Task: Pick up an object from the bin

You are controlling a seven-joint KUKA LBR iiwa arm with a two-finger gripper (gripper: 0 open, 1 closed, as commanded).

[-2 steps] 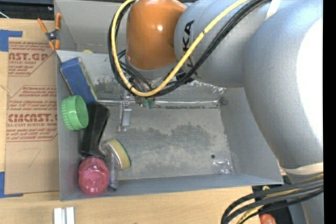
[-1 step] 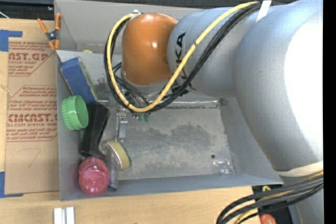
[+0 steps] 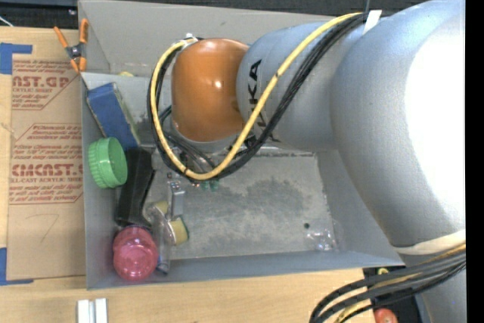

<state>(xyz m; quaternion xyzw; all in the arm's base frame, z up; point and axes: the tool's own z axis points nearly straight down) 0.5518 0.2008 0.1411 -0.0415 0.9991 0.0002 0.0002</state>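
Several things were crowded at the left wall of the bin (image 3: 227,23): a green cap (image 3: 106,163), a black bar (image 3: 134,193), a pink ball (image 3: 134,252). The gripper (image 3: 175,212) was seen beside them (apparently over a small brassy piece (image 3: 178,231)); the jaws' state could not be told. A neighbour might be pinched too, so tightly were they packed.

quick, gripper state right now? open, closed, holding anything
Gripper: cannot be told. It sits low at the left end of the bin, beside a black block and a pink round thing.

Robot lab: KUKA arm (image 3: 363,110), metal bin (image 3: 265,197)
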